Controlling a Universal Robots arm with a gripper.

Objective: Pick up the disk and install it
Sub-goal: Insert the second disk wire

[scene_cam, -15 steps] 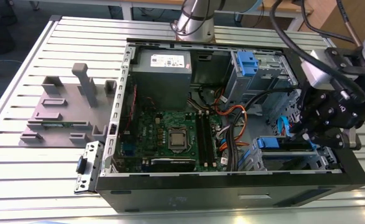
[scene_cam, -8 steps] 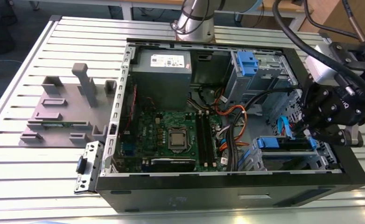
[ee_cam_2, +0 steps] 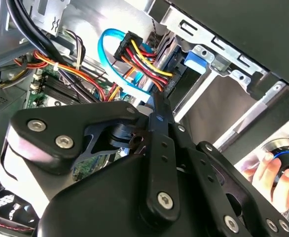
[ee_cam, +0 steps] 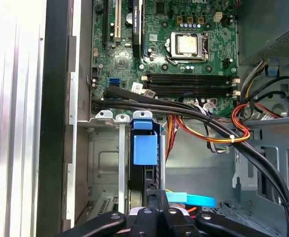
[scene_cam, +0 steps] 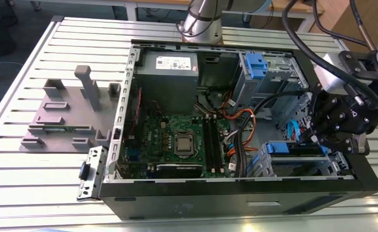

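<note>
Inside the open computer case (scene_cam: 370,186), at the drive cage (scene_cam: 302,166) in the corner toward the exterior view's right, my gripper (scene_cam: 327,140) hangs just above the disk (scene_cam: 295,148). The disk sits in the cage with its bright blue bracket uppermost; in the first wrist view the bracket (ee_cam: 144,143) stands on edge between the cage's grey metal rails, directly ahead of my fingers (ee_cam: 154,205). Those fingers look drawn close together at the disk's near edge, but they do not clamp it; whether they touch it I cannot tell. Crowding the spot: a light blue data cable (ee_cam_2: 107,57) loops to a connector beside the disk, and a bundle of red, yellow and orange power wires (ee_cam_2: 139,59) runs into the same place. Thick black cables (ee_cam: 184,111) cross between the motherboard (scene_cam: 176,140) and the cage, close to my approach path. A second blue bracket (scene_cam: 256,65) sits in the upper bay, well apart from me. The grey power supply box (scene_cam: 166,72) occupies the far corner. Outside the case, a grey fixture (scene_cam: 73,111) with upright blocks rests on the slatted table (scene_cam: 21,159). In the second wrist view, a person's hand (ee_cam_2: 268,180) shows beyond the case wall.
</note>
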